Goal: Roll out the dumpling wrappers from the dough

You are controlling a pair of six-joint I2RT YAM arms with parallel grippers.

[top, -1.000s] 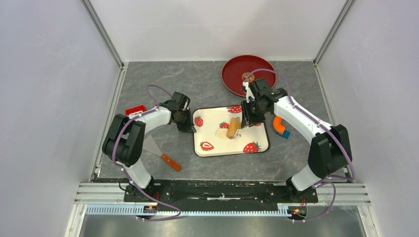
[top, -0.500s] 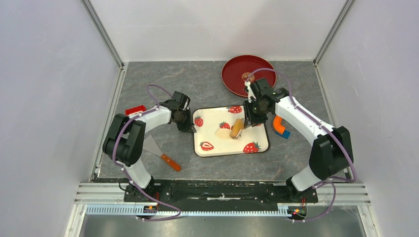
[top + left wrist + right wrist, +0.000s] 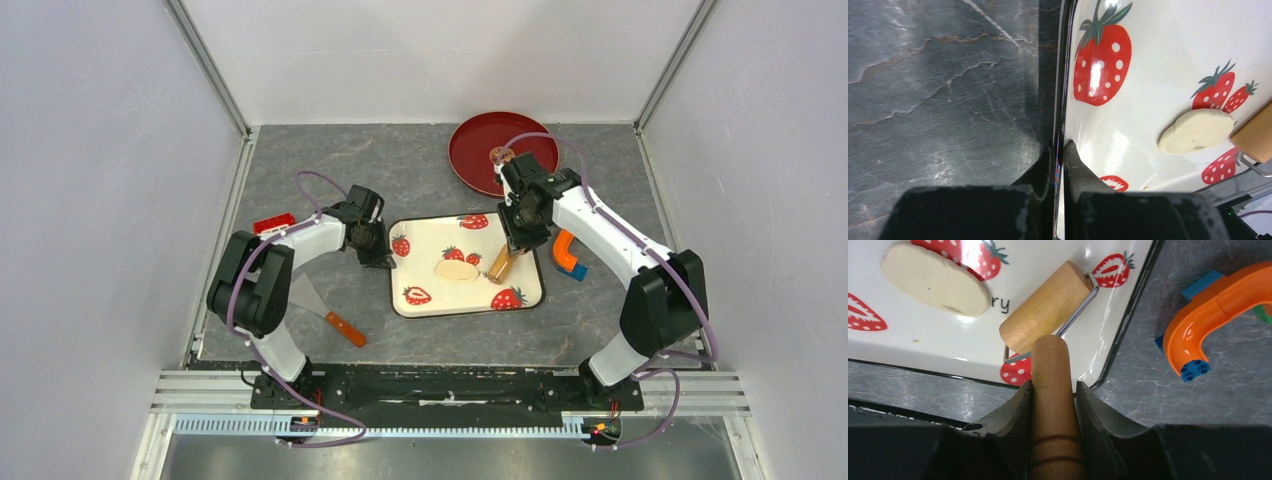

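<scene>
A flattened oval of pale dough (image 3: 457,269) (image 3: 1196,131) (image 3: 933,279) lies in the middle of the white strawberry tray (image 3: 440,292) (image 3: 1158,60) (image 3: 908,340). No dumpling wrappers are in view. My right gripper (image 3: 517,235) (image 3: 1053,385) is shut on the wooden handle of a small rolling pin (image 3: 503,263). Its barrel (image 3: 1047,306) rests on the tray to the right of the dough, apart from it and near the tray's right rim. My left gripper (image 3: 374,248) (image 3: 1059,146) is shut on the tray's left rim, one finger on each side of it.
A red plate (image 3: 475,150) sits at the back, behind the right arm. An orange curved piece on a blue block (image 3: 567,253) (image 3: 1218,305) lies just right of the tray. A scraper with an orange handle (image 3: 325,310) and a small red object (image 3: 273,222) lie to the left.
The right gripper has drawn the rolling pin rightward off the dough to the tray's right side. The dough now shows uncovered. The left gripper has kept its hold.
</scene>
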